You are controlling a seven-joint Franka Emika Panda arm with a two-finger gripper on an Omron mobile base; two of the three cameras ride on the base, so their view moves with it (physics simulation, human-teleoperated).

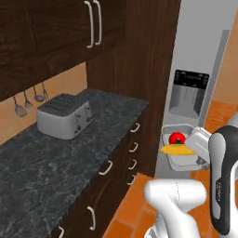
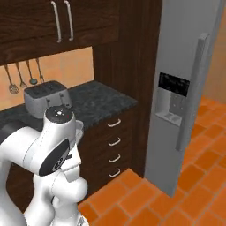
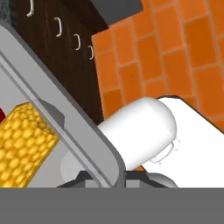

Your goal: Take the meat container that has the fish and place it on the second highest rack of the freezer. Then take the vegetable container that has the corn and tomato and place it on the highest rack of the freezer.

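My gripper (image 1: 195, 148) is shut on the right rim of the vegetable container (image 1: 175, 160), a shallow grey tub held in the air over the floor, in front of the freezer (image 1: 204, 56). In the tub lie the red tomato (image 1: 176, 138) and the yellow corn (image 1: 177, 150). In the hand view the gripper (image 3: 114, 178) pinches the tub's wall (image 3: 65, 113), with the corn (image 3: 22, 140) just inside. The freezer (image 2: 176, 66) shows a shut grey door with a dispenser and a long bar handle (image 2: 192, 92); its racks are hidden. The meat container and the fish are out of view.
A dark stone counter (image 1: 56, 158) with a silver toaster (image 1: 64, 115) runs along the left, over dark wood drawers (image 1: 132, 148). Upper cabinets (image 1: 56, 28) hang above it and utensils (image 1: 28, 100) hang on the wall. Orange tile floor (image 2: 185, 185) lies before the freezer.
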